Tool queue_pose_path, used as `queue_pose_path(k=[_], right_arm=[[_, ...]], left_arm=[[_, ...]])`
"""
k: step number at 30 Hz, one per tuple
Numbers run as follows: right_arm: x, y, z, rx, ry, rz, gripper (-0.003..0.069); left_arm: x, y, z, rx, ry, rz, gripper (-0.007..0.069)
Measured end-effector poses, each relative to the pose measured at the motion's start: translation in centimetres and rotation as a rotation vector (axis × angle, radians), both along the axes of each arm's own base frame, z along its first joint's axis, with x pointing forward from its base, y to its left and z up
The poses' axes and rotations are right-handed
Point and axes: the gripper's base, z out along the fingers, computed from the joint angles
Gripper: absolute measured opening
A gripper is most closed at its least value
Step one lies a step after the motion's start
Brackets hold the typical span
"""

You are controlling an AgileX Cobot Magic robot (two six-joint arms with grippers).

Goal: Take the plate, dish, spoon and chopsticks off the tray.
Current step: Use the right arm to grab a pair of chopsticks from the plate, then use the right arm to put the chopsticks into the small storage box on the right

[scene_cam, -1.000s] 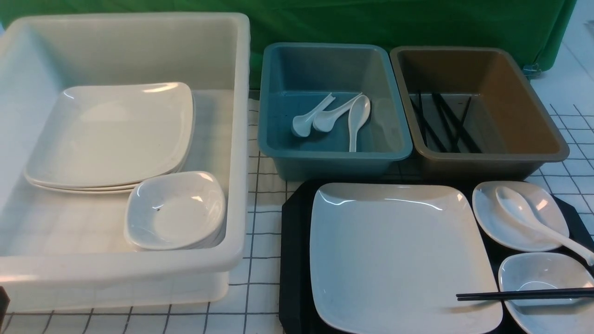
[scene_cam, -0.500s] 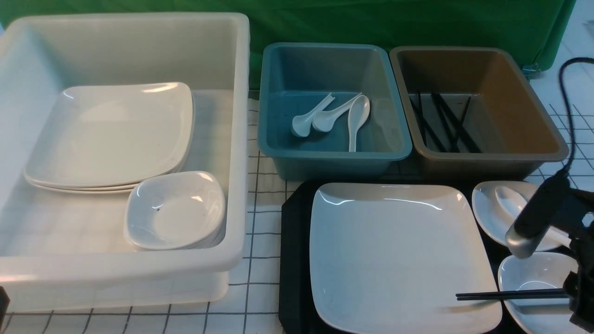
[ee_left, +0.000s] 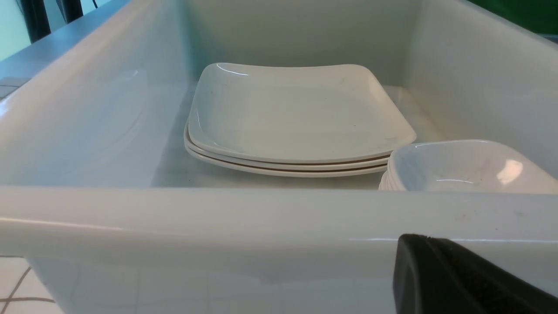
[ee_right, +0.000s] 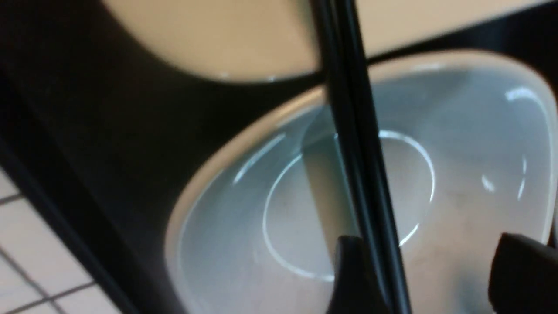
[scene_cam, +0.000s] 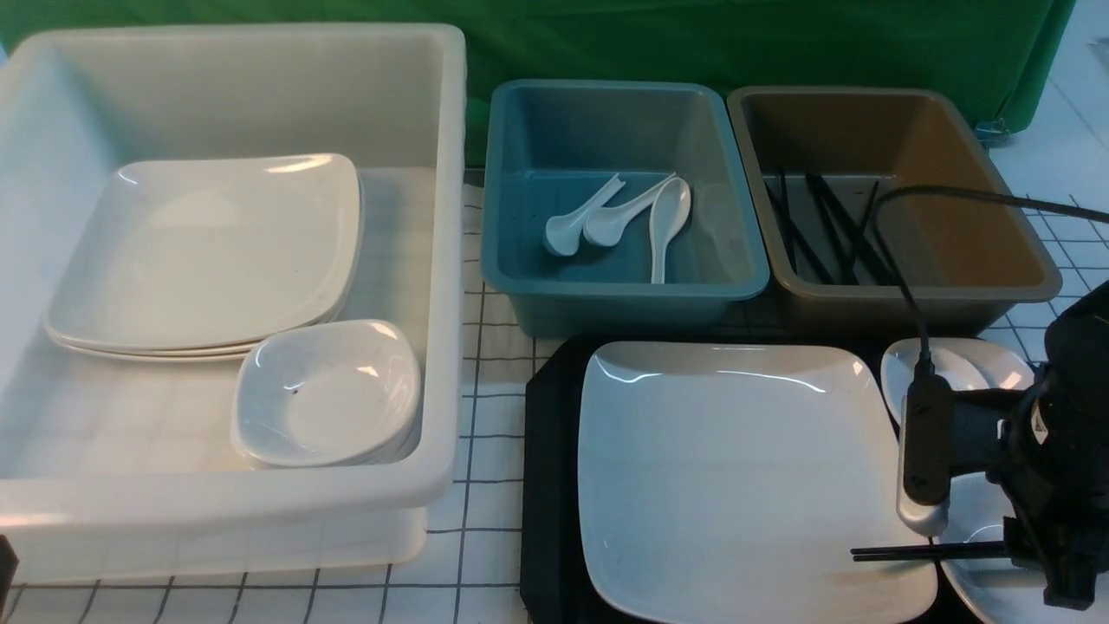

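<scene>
Chopsticks, at the tray's five o'clock across the near dish, now lie between the right pincer's jaws, which have just swung in and spread wide: grasp likely next. Left pincer rests closed beside the white tub. Plate at centre, not yet lifted.

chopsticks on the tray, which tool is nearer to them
Right. The right tool straddles the chopsticks, open; the left tool is shut, far off outside the white bin.

I am hovering my right gripper low, aiming it downward, jaws spread wide; I am holding my left gripper closed, pointing forward.
</scene>
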Motion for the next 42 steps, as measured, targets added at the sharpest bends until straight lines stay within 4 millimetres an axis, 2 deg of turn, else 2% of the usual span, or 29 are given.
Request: queue_pose_path(k=[9,11,15,16,22,25,28,30,31,34,37,42], right_arm=[[0.7,0.0,-2.7,-0.06,0.083,0.029,0.0398],[0.7,0.0,-2.8,-0.062,0.085,0.03,0.0339],[0.4,-0.3,-2.7,-0.087,0.119,0.02,0.0123],[0.3,-0.3,-2.7,-0.094,0.129,0.016,0.0097],[-0.3,-0.7,-2.2,-0.127,0.172,-0.006,0.0102],[-0.7,-0.9,-1.4,-0.135,0.17,-0.021,0.0102],[-1.4,-1.1,0.4,-0.124,0.141,-0.051,0.0102],[-1.7,-1.0,2.2,-0.076,0.083,-0.091,0.0102],[-1.7,-1.0,2.4,-0.07,0.077,-0.094,0.0102],[-1.8,-0.3,6.8,0.086,-0.076,-0.202,0.0102],[-1.4,0.0,10.0,0.202,-0.221,-0.319,0.0102],[0.7,1.1,15.3,0.458,-0.488,-0.508,0.0102]], left_arm=[[0.0,0.0,0.0,0.0,0.0,0.0,0.0005],[0.0,0.0,0.0,0.0,0.0,0.0,0.0005],[0.0,0.0,0.0,-0.001,0.0,0.0,0.0005],[0.0,0.0,0.0,-0.001,0.0,0.0,0.0005],[0.0,0.0,0.0,-0.001,0.0,0.0,0.0005],[0.0,0.0,0.0,-0.001,0.0,0.0,0.0005],[0.0,0.0,0.0,-0.001,0.0,0.0,0.0005],[0.0,0.0,0.0,-0.001,0.0,0.0,0.0005],[0.0,0.0,0.0,-0.001,0.0,0.0,0.0005],[0.0,0.0,0.0,-0.001,0.0,0.0,0.0005],[0.0,0.0,0.0,-0.001,0.0,0.0,0.0005],[0.0,0.0,0.0,0.001,0.0,0.0,0.0005]])
